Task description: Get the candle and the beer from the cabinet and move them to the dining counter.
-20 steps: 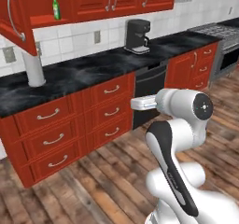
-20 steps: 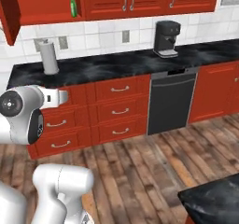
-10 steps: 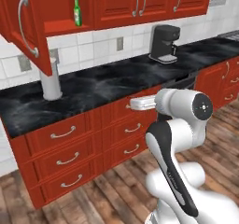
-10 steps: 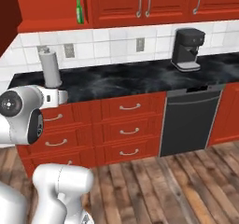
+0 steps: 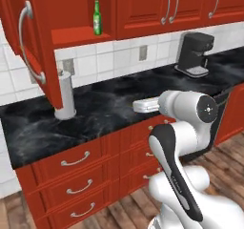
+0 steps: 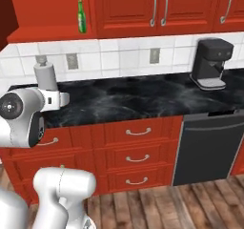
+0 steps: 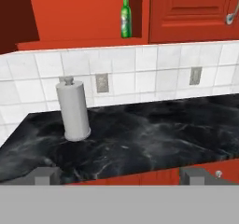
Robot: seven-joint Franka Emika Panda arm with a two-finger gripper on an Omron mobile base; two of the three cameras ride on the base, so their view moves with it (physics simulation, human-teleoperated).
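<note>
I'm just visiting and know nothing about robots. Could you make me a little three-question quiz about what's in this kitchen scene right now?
1. True or false: the beer stands upright inside the open cabinet.
2. What sits on the black counter at the far right of the right base view? A) a toaster B) a coffee machine C) a kettle
3. Fill in: the gripper has its jaws ____ and holds nothing.

Key
1. True.
2. B, the coffee machine.
3. Open; the grey paper towel holder stands on the counter ahead of it.
</note>
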